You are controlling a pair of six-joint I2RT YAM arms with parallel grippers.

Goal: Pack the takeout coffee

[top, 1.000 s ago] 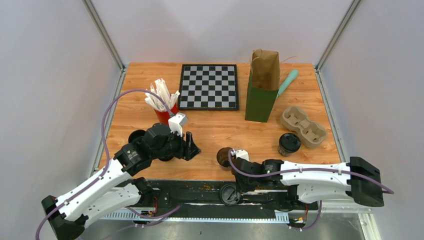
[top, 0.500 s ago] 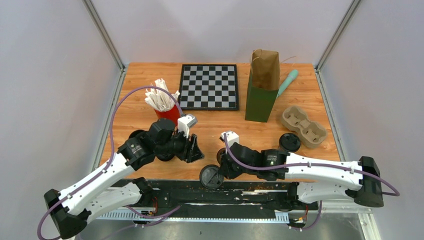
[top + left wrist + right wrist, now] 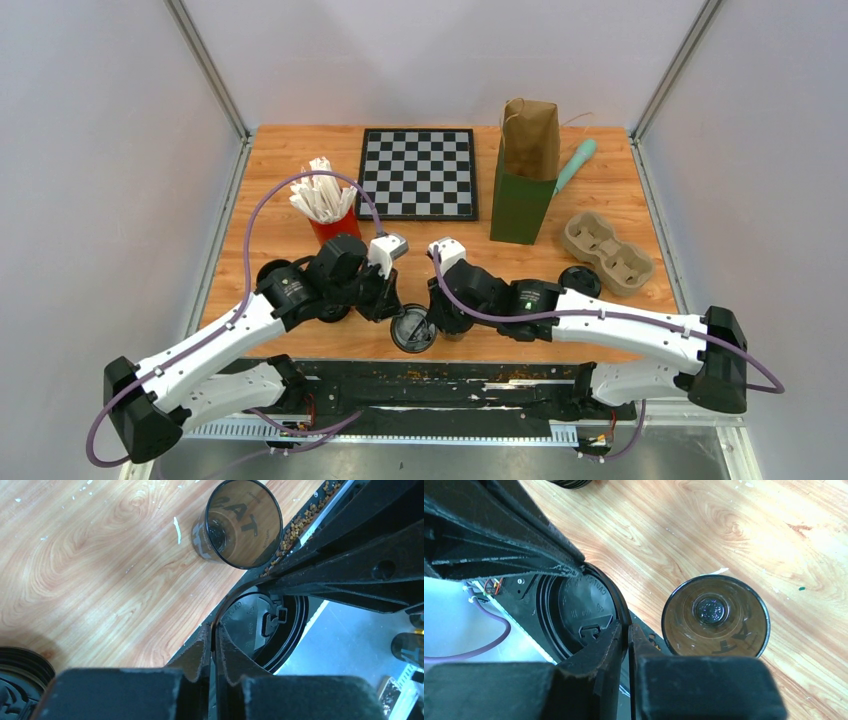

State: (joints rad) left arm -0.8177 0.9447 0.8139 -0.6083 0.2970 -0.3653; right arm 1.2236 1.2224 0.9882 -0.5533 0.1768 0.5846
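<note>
- Top view: the left gripper (image 3: 398, 307) and the right gripper (image 3: 431, 318) meet at the near edge of the table (image 3: 470, 262), both on one black lid (image 3: 412, 332). A lidded coffee cup (image 3: 579, 283) stands well apart, beside the cup carrier (image 3: 607, 252).
- Left wrist: narrow jaws pinch the lid's rim — the open cup (image 3: 243, 522) stands just beyond.
- Right wrist: jaws almost closed, holding the same rim; the open cup is just beside the fingers.

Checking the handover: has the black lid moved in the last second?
Yes. The lid has moved left and up the view, toward the red cup.
</note>
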